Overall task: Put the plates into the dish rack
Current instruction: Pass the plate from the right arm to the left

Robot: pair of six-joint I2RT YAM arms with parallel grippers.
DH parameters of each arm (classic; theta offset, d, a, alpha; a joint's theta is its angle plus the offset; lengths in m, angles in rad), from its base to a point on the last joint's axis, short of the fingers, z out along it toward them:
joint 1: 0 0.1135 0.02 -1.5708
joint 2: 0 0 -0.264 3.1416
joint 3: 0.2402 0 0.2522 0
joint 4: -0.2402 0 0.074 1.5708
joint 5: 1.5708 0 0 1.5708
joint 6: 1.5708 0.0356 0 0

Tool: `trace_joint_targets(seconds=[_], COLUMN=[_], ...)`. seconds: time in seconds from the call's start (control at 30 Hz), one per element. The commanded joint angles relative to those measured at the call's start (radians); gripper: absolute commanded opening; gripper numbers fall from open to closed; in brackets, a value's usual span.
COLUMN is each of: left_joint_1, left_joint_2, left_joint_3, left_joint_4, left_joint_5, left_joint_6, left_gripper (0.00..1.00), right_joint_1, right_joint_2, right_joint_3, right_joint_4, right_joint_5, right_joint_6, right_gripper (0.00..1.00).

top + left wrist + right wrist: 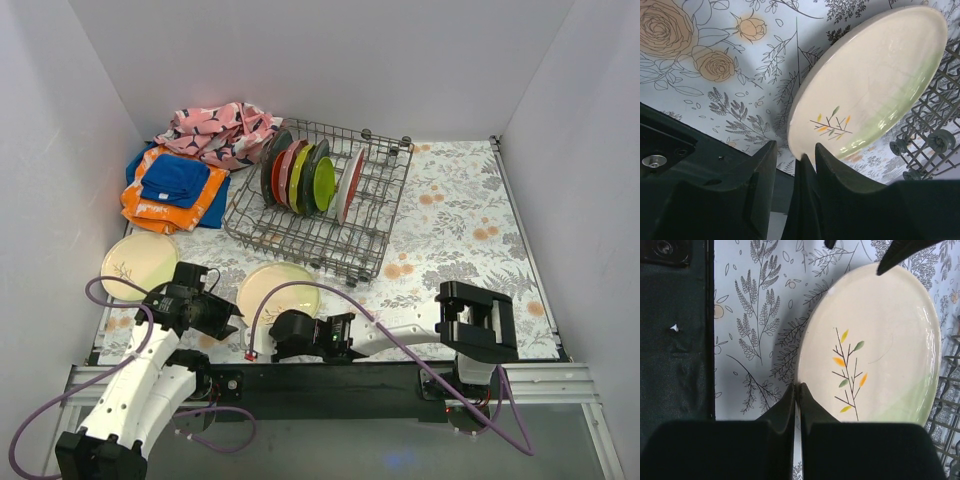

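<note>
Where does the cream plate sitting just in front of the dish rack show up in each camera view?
Top external: the cream plate lies at lower centre.
Left wrist: the cream plate fills the upper right.
Right wrist: the cream plate sits centre right, its sprig pattern showing.
Shared landmark: the dish rack, behind the plate from above, at the right edge in the left wrist and right wrist views.

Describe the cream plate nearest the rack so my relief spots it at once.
Find the dark wire dish rack. Just before its near edge lies a cream plate with a sprig motif. The other cream plate sits farther left, away from the rack.
</note>
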Motion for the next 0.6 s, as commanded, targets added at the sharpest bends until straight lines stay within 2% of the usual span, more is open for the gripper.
trace_joint_targets(seconds=[0.0,0.57], left_joint_1=[-0.001,-0.001], left_joint_2=[0.006,0.035], left_joint_3=[0.019,-0.093], left_joint_4=[-0.021,0.216], left_joint_5=[-0.019,0.030], left_joint_6=[0.005,-0.041], left_gripper=[0.35,0.38], right_joint_1=[-0.017,-0.037], right_joint_2=[-0.083,-0.116], right_joint_3=[-0.004,0.087], right_joint_4=[0.060,-0.042], right_joint_5=[-0.024,-0.107], right_joint_6=[0.027,0.087], right_gripper=[0.01,0.01])
